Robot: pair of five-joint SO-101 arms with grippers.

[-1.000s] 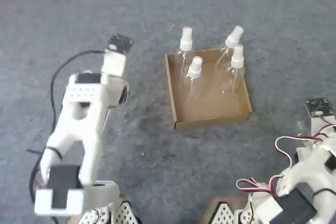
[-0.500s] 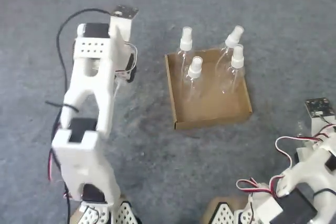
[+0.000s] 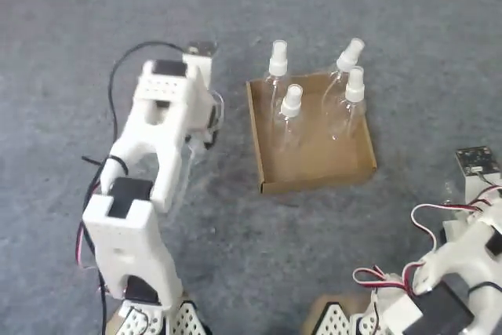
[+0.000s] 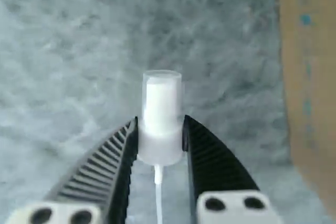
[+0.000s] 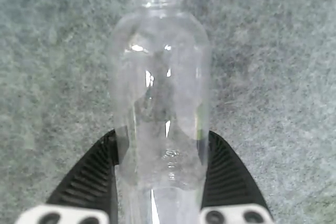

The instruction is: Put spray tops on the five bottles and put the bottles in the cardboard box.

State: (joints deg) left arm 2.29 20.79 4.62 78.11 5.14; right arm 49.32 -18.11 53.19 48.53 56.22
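My left gripper (image 4: 160,123) is shut on a white spray top (image 4: 161,98) whose thin dip tube hangs between the fingers. In the high view the left arm (image 3: 169,115) stretches over the carpet, its wrist close to the left wall of the cardboard box (image 3: 314,178). Several clear bottles with spray tops (image 3: 292,103) stand in the box. My right gripper (image 5: 161,139) is shut on a clear bottle (image 5: 160,77) with a bare, open neck. The right arm (image 3: 463,256) sits folded at the near right corner.
Grey carpet (image 3: 235,225) covers the whole table. The box's brown wall (image 4: 307,77) runs along one side of the left wrist view. Red and white cables (image 3: 427,221) loop by the right arm's base.
The left arm has unfolded, stretched far out, then swung right until its wrist came beside the box's left wall. The right arm has kept still.
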